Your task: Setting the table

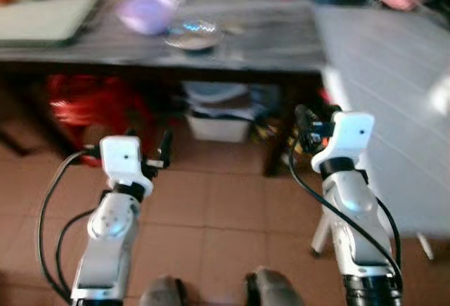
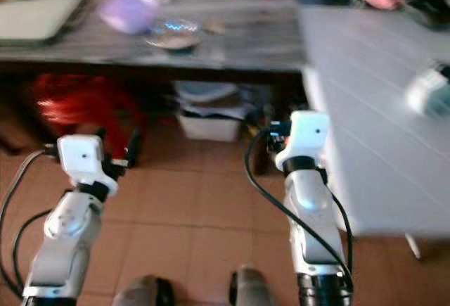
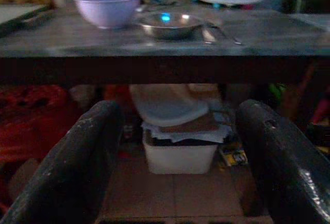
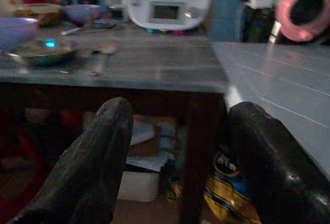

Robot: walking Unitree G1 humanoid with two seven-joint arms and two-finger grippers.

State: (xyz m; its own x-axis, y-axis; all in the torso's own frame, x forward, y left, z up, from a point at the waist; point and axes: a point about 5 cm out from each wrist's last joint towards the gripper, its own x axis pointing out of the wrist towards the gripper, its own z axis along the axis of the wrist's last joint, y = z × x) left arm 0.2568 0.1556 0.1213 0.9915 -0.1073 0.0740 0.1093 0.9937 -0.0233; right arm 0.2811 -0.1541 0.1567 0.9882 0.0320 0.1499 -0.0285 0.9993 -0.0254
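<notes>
Tabletop [image 1: 267,39] of dark wood is lying ahead of both grippers, below their level — it is carrying a lilac bowl [image 1: 146,12] and, just beside it, a metal dish [image 1: 193,35]. Left gripper [image 3: 175,147] and right gripper [image 4: 178,152] are hanging spread and empty — well short of the dishes.

Lilac bowl [image 1: 147,12] beside steel dish [image 1: 194,34]

Bowl [image 1: 148,12] left of metal dish [image 1: 194,35] on table [image 1: 267,42], bin [image 1: 219,124] beneath
</notes>
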